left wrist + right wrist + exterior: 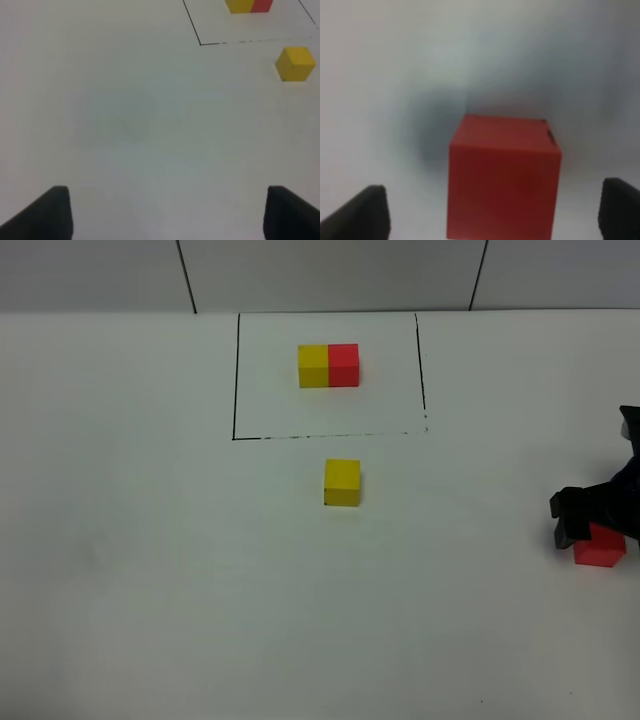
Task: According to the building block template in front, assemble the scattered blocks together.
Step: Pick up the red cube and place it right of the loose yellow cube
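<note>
Overhead view of a white table (pixel 150 590). At 12 o'clock, inside a thin black drawn rectangle, sits the building block template (pixel 328 365): a yellow cube on the 9 o'clock side joined to a red cube on the 3 o'clock side. Just below the rectangle's near line stands the loose yellow cube (pixel 342 483). The loose red cube (pixel 600 548) lies well apart from it, at about 4 o'clock, close to the table's right edge.

The right gripper (pixel 495 210) is at the red cube. Its black fingers (pixel 370 212) are spread wide, one on each side of the cube, with white table showing in both gaps, so it grips nothing. The left gripper (pixel 167 212) is also spread wide and empty, with bare table between its fingers (the yellow cube is far ahead of it).

The step in hand appears to be grasping the red cube. To do it well, the fingers should sit low and centred, then close squarely on two opposite flat faces so the cube does not twist. It then belongs at the yellow cube's 3 o'clock side, touching and flush, as the template shows.
</note>
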Robot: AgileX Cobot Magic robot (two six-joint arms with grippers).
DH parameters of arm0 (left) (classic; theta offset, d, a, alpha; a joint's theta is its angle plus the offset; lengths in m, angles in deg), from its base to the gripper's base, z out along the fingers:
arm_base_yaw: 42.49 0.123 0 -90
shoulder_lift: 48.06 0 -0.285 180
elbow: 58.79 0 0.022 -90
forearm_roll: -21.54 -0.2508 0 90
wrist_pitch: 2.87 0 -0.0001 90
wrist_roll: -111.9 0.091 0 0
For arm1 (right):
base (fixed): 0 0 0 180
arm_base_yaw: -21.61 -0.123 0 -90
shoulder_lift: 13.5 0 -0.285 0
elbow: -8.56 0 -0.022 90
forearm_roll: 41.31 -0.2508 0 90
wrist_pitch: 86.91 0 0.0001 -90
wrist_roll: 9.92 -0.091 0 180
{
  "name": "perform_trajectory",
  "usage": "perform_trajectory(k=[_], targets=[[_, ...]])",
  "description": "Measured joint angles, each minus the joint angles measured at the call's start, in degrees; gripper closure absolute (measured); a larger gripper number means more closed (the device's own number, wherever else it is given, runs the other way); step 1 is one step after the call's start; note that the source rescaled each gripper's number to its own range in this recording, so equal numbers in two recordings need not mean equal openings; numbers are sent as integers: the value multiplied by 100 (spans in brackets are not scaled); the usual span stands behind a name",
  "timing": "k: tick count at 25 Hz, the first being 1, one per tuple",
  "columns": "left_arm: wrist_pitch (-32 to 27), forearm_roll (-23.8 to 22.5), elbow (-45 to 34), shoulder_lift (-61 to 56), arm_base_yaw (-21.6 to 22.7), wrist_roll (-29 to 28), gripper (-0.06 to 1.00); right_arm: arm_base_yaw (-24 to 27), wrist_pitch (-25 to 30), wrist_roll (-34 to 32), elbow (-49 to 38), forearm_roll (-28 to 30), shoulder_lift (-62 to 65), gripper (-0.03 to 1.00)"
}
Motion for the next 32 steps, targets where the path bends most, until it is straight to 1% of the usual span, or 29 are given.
perform_trajectory(k=[9,11,13,15,18,20,25,28,29,32], targets=[[0,0,0,0,0,0,23,0,-130,11,0,0,-333,21],[0,0,0,0,0,0,23,0,-150,23,0,0,-333,24],[0,0,0,0,0,0,23,0,-150,22,0,0,-333,32],[0,0,0,0,0,0,23,0,-150,22,0,0,-333,45],[0,0,0,0,0,0,23,0,-133,22,0,0,-338,74],[0,0,0,0,0,0,23,0,-106,22,0,6,-338,97],[0,0,0,0,0,0,23,-7,7,103,109,6,-338,96],[0,0,0,0,0,0,23,-184,268,655,420,94,-342,96],[0,0,0,0,0,0,23,-313,413,1030,567,159,-342,96],[0,0,0,0,0,0,23,-895,937,2606,1021,470,-342,96]])
